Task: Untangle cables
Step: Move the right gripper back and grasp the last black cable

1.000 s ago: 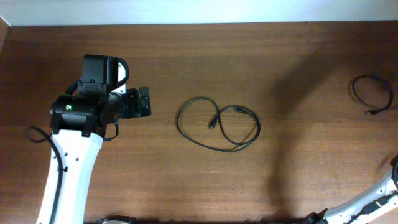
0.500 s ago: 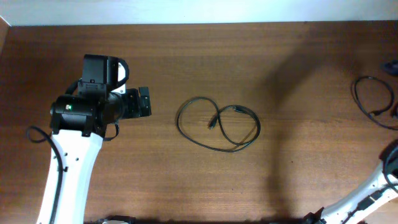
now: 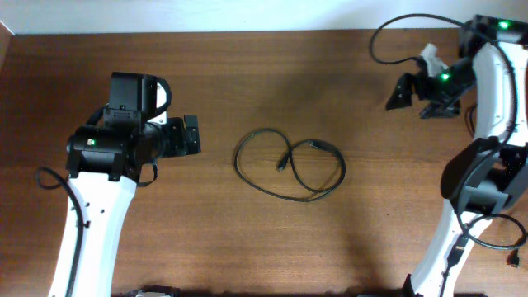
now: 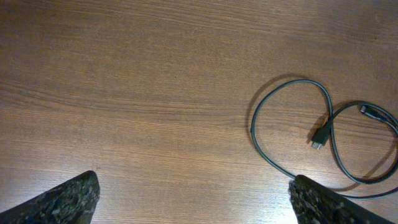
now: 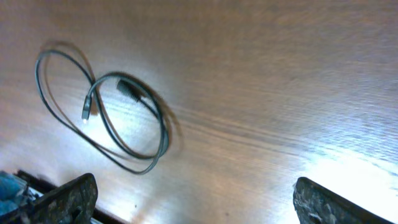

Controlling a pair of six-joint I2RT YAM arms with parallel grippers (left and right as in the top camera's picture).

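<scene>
White-shelled arms (image 3: 82, 235), black motor housings (image 3: 111, 150), green indicator lights (image 3: 92, 141), looping black wires (image 3: 412, 16)

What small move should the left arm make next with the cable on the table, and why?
Probably bring the left fingers sideways and down to the nearest loop of the cable. The fingers are open and empty. The cable lies well below them and off to the right, untouched. It crosses over itself, so one loop likely has to be pulled aside.
</scene>
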